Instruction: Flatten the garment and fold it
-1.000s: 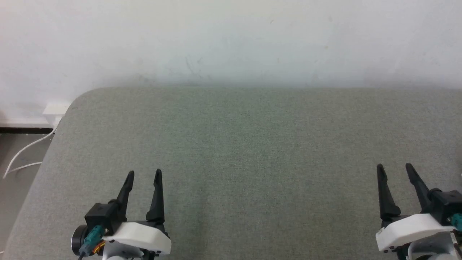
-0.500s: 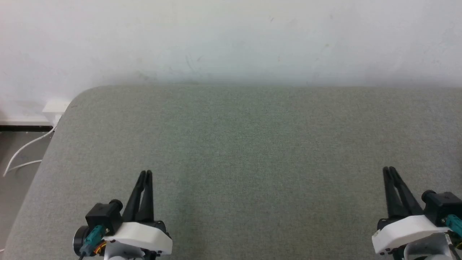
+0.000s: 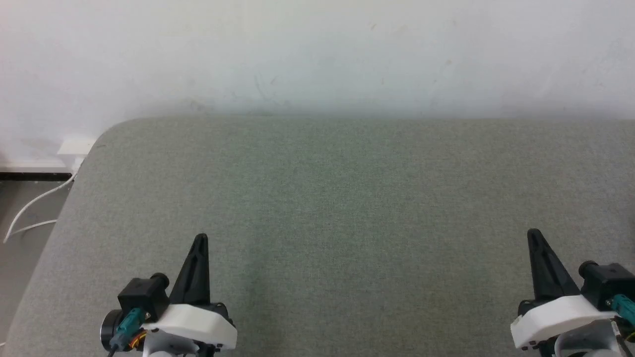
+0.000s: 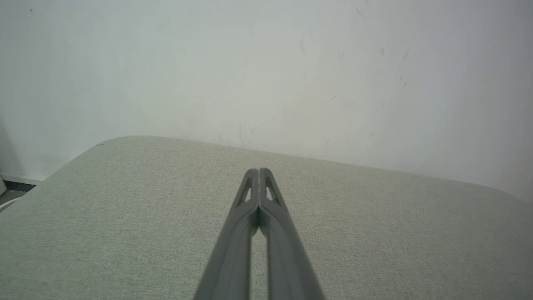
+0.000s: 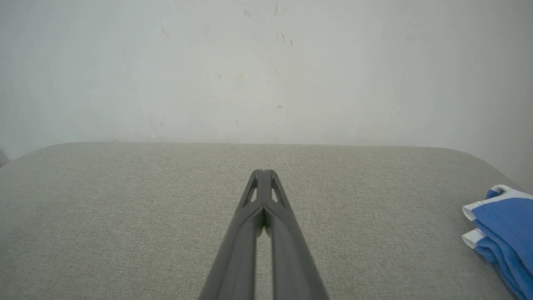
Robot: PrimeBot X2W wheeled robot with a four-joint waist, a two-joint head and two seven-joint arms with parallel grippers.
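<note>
I am looking down on a grey-green fabric desk (image 3: pixel 347 198) with a rounded far-left corner, set against a scuffed white wall (image 3: pixel 317 49).

The left jaws sit over the desk's near edge, left of its middle, pointing toward the desk's far edge. They are pressed fully together and grip nothing. In the left wrist view the two dark fingers (image 4: pixel 233 250) meet at their tips above bare desk cloth.

The right jaws sit over the desk's near edge too, close to its right side. They are likewise closed tip to tip and empty, and the right wrist view shows the same meeting of the fingers (image 5: pixel 237 250).

The garment (image 5: pixel 504 225) lies at the desk's right edge, short of its rounded far-right corner. It is bright blue cloth with white trim, bunched in layers and cut off by the right side of the right wrist view, so I cannot tell its full shape. It lies well apart from the right jaws, toward the desk's right edge.

Off the desk's far-left corner, a white box (image 3: pixel 77 148) sits at the foot of the wall, and a white cable (image 3: pixel 30 208) runs down from it beside the desk's left edge.
</note>
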